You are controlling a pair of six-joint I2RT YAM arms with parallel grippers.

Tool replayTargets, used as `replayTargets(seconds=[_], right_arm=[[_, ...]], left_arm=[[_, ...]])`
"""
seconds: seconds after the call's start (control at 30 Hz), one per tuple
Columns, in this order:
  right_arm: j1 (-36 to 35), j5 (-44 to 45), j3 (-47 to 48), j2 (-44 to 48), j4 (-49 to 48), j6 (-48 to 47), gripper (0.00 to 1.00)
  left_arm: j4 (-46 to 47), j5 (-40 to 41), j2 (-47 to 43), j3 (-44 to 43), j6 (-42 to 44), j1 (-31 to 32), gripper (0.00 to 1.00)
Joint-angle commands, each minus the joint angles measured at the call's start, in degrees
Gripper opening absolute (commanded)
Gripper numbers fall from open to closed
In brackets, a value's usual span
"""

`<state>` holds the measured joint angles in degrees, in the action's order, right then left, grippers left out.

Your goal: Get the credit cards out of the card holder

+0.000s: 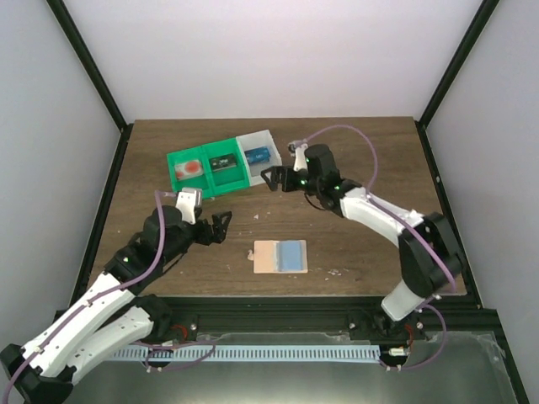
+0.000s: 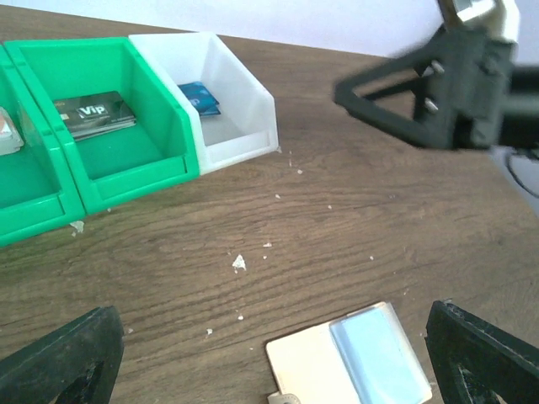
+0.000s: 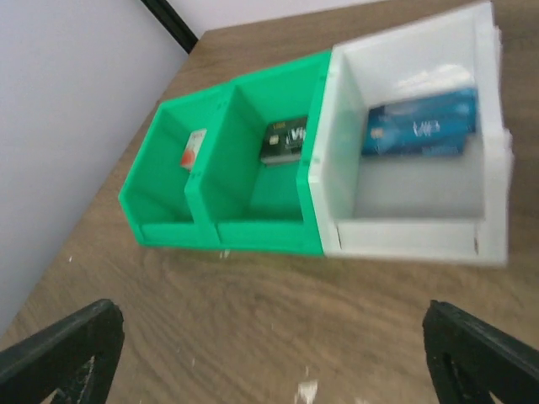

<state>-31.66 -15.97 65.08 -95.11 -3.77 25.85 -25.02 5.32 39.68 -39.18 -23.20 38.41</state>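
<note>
Your card holder [image 1: 267,257] lies flat on the bench [image 1: 143,168], near the front edge and about midway between the two arms. A light blue card [image 1: 292,255] covers its right half. You cannot tell from these views whether that card is tucked into the sleeve or only resting on it.

Your left gripper [image 1: 225,227] hangs just left of the holder. Its jaws are spread wide with nothing between them, and in the left wrist view they frame the holder without touching it.

Your right gripper [image 1: 270,179] is well back from the holder, just in front of the white bin [image 1: 255,145]. Its jaws are also released and empty.

The white bin holds dark blue cards [image 3: 421,126]. The green bins [image 1: 206,181] beside it hold a black card [image 2: 94,114] and a red-and-white item [image 1: 191,168].
</note>
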Motion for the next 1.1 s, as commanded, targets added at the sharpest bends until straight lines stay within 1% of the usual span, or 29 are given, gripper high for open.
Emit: replayTargets(seconds=[0.0, 0.17, 0.3, 0.47, 0.6, 0.77, 1.07], right_arm=[[0.19, 0.30, -6.73, 9.84, 6.34, -1.94, 1.00], [0.20, 2.92, -12.60, 20.87, 13.05, -1.53, 1.00], [0.21, 6.16, -16.90, 30.78, 17.16, 1.61, 1.00], [0.19, 11.80, -19.02, 41.80, 22.48, 4.55, 1.00], [0.27, 11.83, -19.72, 48.94, 24.47, 5.49, 1.00], [0.19, 13.54, -19.98, 54.22, 26.93, 6.42, 1.00], [0.20, 14.55, -20.12, 56.76, 29.47, 7.54, 1.00]], left_arm=[[2.54, 2.52, -1.90, 0.37, -1.89, 0.03, 1.00], [3.86, 1.91, -4.49, 0.17, -3.57, 0.02, 1.00], [5.38, -0.05, -5.57, -0.90, -3.97, 0.02, 1.00], [4.45, 0.11, -4.85, -3.37, -5.02, 0.05, 1.00], [5.33, 0.08, -5.97, -2.94, -6.32, 0.00, 1.00], [6.44, -1.51, -7.14, -2.80, -6.62, 0.03, 1.00], [7.42, -3.13, -8.22, -3.11, -6.77, 0.02, 1.00]])
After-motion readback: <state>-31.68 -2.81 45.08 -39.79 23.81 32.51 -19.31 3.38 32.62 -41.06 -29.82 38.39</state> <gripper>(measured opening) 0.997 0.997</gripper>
